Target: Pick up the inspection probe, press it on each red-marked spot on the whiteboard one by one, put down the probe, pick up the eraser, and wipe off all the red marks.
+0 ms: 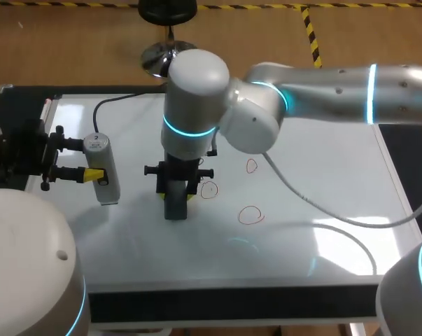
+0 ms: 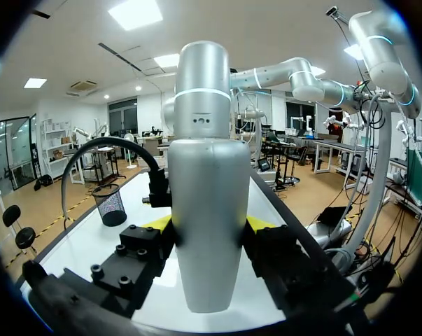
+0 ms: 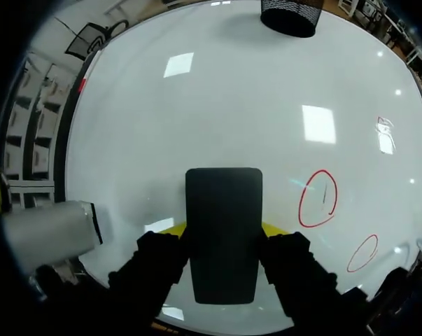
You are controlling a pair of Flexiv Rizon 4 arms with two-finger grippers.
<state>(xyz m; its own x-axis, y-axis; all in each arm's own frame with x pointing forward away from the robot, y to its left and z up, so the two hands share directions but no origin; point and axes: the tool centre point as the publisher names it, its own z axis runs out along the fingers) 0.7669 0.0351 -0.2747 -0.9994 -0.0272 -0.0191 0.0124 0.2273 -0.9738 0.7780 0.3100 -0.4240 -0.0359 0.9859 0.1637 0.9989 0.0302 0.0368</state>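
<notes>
Eraser (image 1: 176,208) clamped in the right tool (image 3: 223,227) sits just left of the red marks (image 1: 209,190) at frame centre; left tool (image 2: 209,224) clamps the probe (image 1: 103,168)

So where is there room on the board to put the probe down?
The whiteboard is bare along its near edge, in front of the probe and eraser. The middle is crowded: eraser, red marks, and a cable on the right.

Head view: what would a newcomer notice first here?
The right hand, out over the middle of the whiteboard, grips a dark eraser beside three red circles. At the board's left side, the left hand holds the silver probe.
</notes>
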